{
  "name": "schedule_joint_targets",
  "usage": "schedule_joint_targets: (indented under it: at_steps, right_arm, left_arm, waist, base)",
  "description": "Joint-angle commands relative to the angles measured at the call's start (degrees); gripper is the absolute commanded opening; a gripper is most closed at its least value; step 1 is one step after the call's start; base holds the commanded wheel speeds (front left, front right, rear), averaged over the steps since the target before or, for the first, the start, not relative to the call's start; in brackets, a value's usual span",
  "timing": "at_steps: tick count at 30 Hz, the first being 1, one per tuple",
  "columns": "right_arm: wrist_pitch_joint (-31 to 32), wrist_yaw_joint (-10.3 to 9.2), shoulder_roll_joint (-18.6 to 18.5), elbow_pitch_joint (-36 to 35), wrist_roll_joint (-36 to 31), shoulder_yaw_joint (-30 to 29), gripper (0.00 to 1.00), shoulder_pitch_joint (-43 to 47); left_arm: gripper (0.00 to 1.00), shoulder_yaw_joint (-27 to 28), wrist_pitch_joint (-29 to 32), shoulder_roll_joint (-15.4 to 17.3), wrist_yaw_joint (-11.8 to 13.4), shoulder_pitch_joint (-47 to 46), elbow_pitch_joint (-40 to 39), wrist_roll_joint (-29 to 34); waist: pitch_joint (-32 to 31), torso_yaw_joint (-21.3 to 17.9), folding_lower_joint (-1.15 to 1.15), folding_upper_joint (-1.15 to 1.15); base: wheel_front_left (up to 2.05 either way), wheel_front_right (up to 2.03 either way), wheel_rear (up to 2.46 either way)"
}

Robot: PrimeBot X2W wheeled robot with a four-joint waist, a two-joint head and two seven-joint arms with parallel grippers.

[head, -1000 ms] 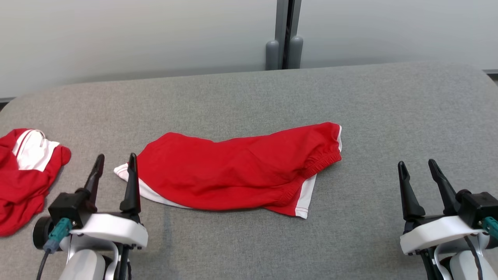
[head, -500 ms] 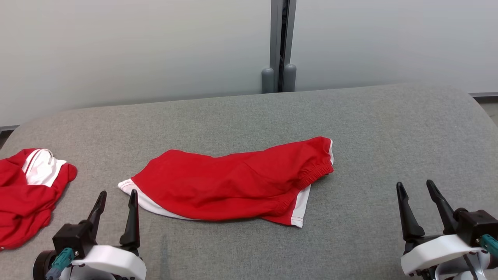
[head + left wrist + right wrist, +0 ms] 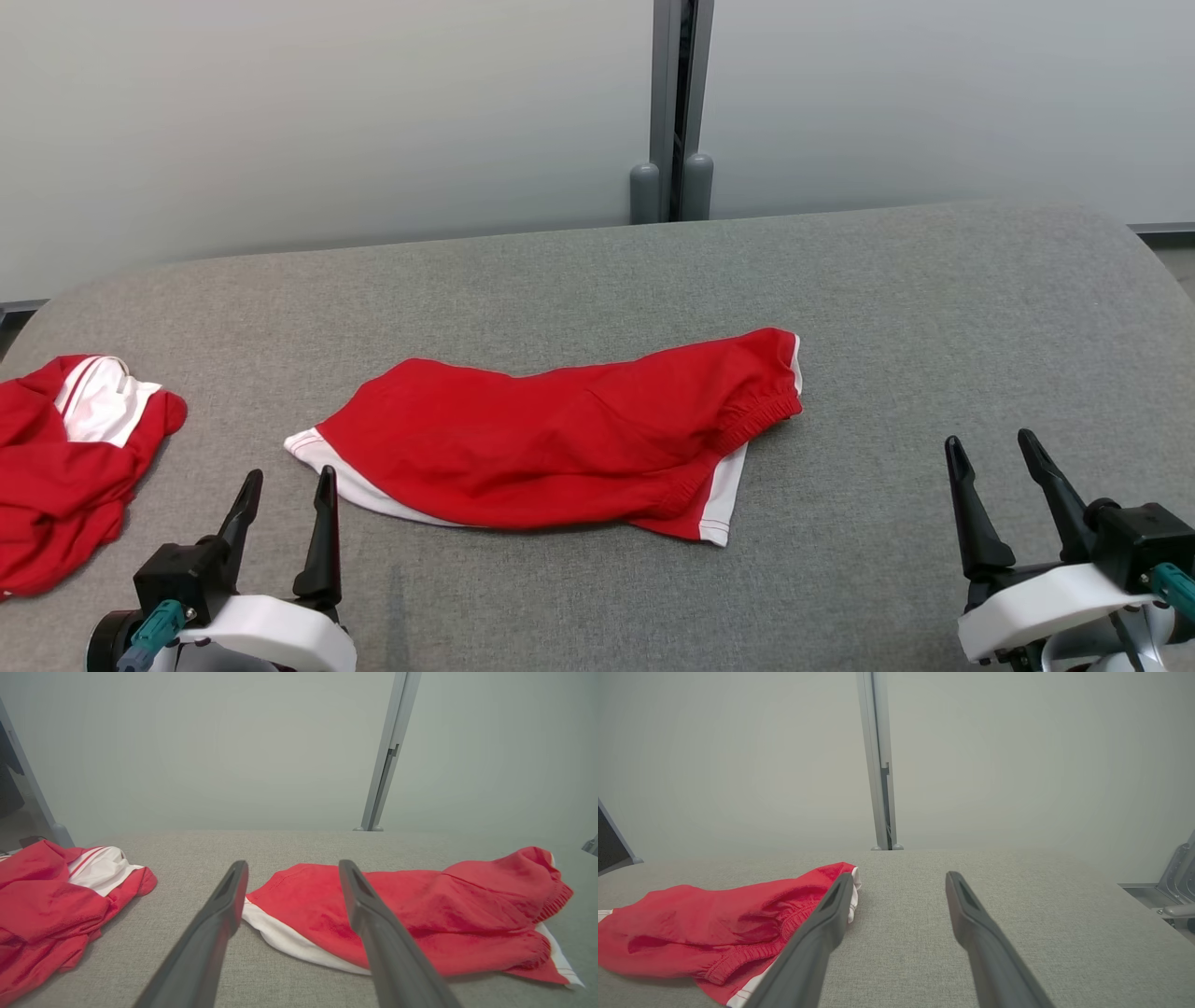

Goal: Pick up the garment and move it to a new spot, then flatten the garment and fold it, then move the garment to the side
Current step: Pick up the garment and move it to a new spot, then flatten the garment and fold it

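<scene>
The garment (image 3: 560, 439) is a pair of red shorts with white trim, lying folded and flat in the middle of the grey padded table (image 3: 934, 308). My left gripper (image 3: 289, 472) stands open just in front of the garment's white left hem, apart from it and holding nothing. In the left wrist view the garment (image 3: 420, 910) lies beyond and right of the left gripper (image 3: 293, 863). My right gripper (image 3: 988, 438) is open and empty, well right of the elastic waistband. In the right wrist view the garment (image 3: 714, 924) lies left of the right gripper (image 3: 900, 875).
A second red and white garment (image 3: 65, 467) lies crumpled at the table's left edge, also seen in the left wrist view (image 3: 56, 900). A pale wall with a grey post (image 3: 672, 112) stands behind the table. Bare grey surface stretches to the right (image 3: 1041, 914).
The head camera has tilted up, so the whole picture sits lower. My left gripper has drawn back from the garment's left hem. The garment has not moved.
</scene>
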Motion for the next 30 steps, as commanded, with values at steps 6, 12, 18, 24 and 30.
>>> schedule_joint_targets:
  at_steps: [6,12,18,24,30]
  right_arm:
    - [0.24,0.12,-0.01,-0.23,-0.18,0.33,1.00,0.74]
    - [0.34,0.12,-0.03,-0.25,-0.11,0.17,1.00,0.97]
    - [0.29,0.12,0.09,-0.16,-0.30,-0.17,1.00,1.02]
    - [1.23,0.12,0.17,-0.41,0.22,2.30,1.00,-1.46]
    - [3.84,0.12,0.34,2.13,2.28,10.14,1.00,-4.07]
  left_arm:
    - [1.00,-0.16,-0.20,0.39,0.25,-0.34,0.56,-0.74]
    - [1.00,-0.45,-0.34,0.33,0.51,-0.61,0.72,-0.88]
    - [1.00,-0.96,-0.30,0.12,0.53,-1.23,0.72,-0.79]
    - [1.00,-1.55,-0.22,0.07,0.54,-3.34,-0.27,-0.35]
    - [1.00,-2.38,-0.51,-0.47,-0.02,-6.27,-0.74,-0.05]
  waist:
    - [0.12,-0.11,0.00,0.00]
    - [0.14,0.05,0.00,0.00]
    - [0.40,0.96,0.00,0.00]
    - [3.12,3.13,0.00,0.00]
    - [7.23,5.76,0.00,0.00]
  base:
    - [0.00,0.00,0.00]
    - [0.00,0.00,0.00]
    - [0.00,0.00,0.00]
    - [0.00,0.00,0.00]
    - [0.00,0.00,0.00]
